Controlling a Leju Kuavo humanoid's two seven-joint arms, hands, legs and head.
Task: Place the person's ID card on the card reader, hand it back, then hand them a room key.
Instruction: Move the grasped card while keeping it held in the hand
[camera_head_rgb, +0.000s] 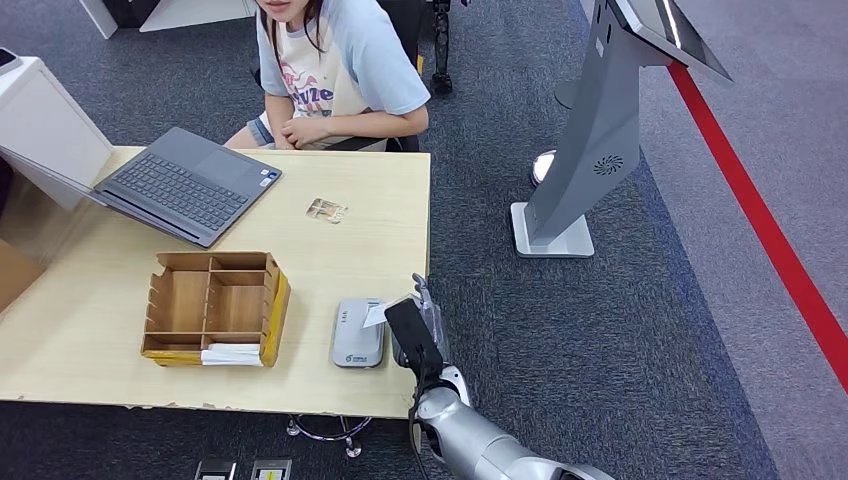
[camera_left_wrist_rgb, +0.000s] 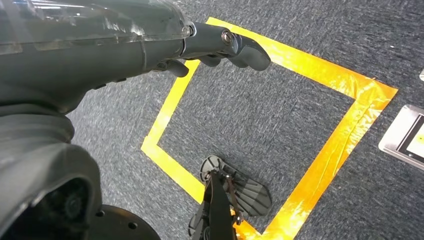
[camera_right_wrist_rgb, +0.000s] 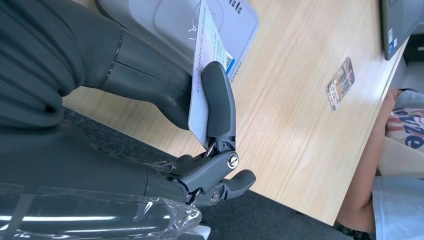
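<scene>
My right hand (camera_head_rgb: 413, 335) hovers at the table's near right edge and pinches a white ID card (camera_right_wrist_rgb: 202, 70) between thumb and fingers. The card (camera_head_rgb: 374, 314) tilts over the right side of the grey card reader (camera_head_rgb: 356, 333), which lies flat on the table. Whether it touches the reader I cannot tell. A patterned card (camera_head_rgb: 326, 210) lies on the wood in front of the seated person (camera_head_rgb: 335, 70); the same card (camera_right_wrist_rgb: 340, 83) shows in the right wrist view. White key cards (camera_head_rgb: 231, 354) lie at the front of the wooden organiser (camera_head_rgb: 213, 306). My left hand (camera_left_wrist_rgb: 210, 47) hangs over the carpet, fingers extended, holding nothing.
An open grey laptop (camera_head_rgb: 185, 183) sits at the table's far left. A grey kiosk stand (camera_head_rgb: 600, 130) rises on the carpet to the right of the table (camera_head_rgb: 80, 330), beside a red floor line (camera_head_rgb: 770, 230). Yellow tape (camera_left_wrist_rgb: 320, 170) marks a square on the floor.
</scene>
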